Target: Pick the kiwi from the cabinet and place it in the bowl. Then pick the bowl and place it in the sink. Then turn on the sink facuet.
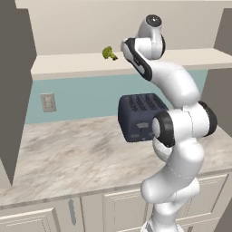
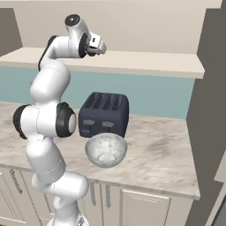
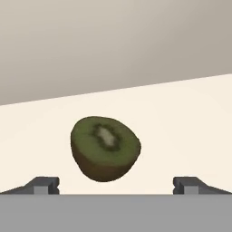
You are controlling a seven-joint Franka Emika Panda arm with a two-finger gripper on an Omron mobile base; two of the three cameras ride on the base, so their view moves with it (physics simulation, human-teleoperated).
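from behind on my left, going left to right: a wall socket [image 1: 48, 102] at about 9 o'clock, the broccoli [image 1: 108, 53] sitting on the cabinet [image 1: 68, 65] shelf at about 12, then the dark toaster [image 1: 138, 115] on the counter [image 1: 68, 154] near the middle, with my arm rising past it to the shelf.

from behind on my right, my gripper [image 2: 99, 47] is up at about 11 o'clock, level with the shelf board and reaching in over its front edge. below it stands the toaster, and just in front of that, at about 6 o'clock from centre, the bowl [image 2: 106, 150] waits on the counter with nothing in it.

along my hand, the two fingertips [image 3: 44, 185] stand wide apart at the bottom corners, gripping nothing. the kiwi [image 3: 105, 148] lies on the shelf between them and just ahead, a little toward the left tip. it is a cut half, and its green face with the pale core points up and toward me, tipped slightly to 1 o'clock. its long axis runs roughly from 10 to 4 o'clock, close to the line between my tips.

i judge the move is straight ahead, nudging left to centre it, and closing across that length could let it slip.
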